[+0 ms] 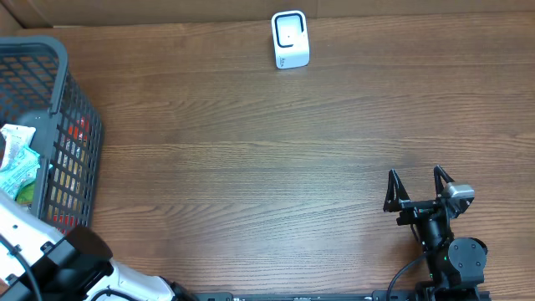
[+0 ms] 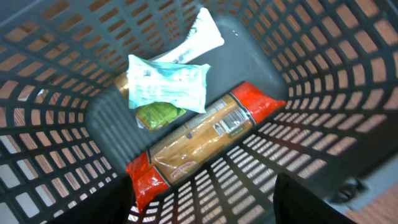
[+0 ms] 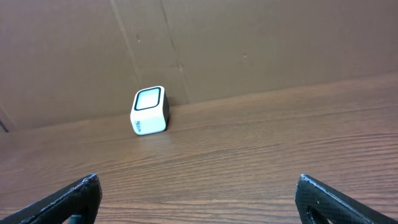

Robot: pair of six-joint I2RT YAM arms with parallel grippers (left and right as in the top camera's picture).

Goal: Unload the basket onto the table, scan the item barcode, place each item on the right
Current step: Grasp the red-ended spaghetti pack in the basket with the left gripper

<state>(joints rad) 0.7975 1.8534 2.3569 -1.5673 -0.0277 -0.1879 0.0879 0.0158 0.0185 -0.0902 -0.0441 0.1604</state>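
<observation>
**Barcoded packet to be picked from the basket**

The long clear-and-red plastic packet with tan contents (image 2: 199, 140) is seen lying flat and diagonally on the floor of the dark grey plastic lattice basket (image 2: 323, 87), with its white barcode label (image 2: 233, 121) facing up. A crumpled white-and-teal packet (image 2: 168, 84) and a small green item (image 2: 158, 114) lie just beside it. Whether they touch it cannot be told.

The basket is placed at the left edge of the brown wooden table (image 1: 251, 167). The small white box scanner (image 1: 290, 39) is set at the far edge, well apart from it.

The left gripper (image 2: 202, 186) is held above the packet with its jaws well apart and nothing between them. The right gripper (image 1: 415, 173) is parked near the near right corner, spread wide and empty.

The packet is probably best gripped across its narrow width, away from the label, so that the barcode is left uncovered for the scanner. The neighbouring packets should not be caught.
</observation>
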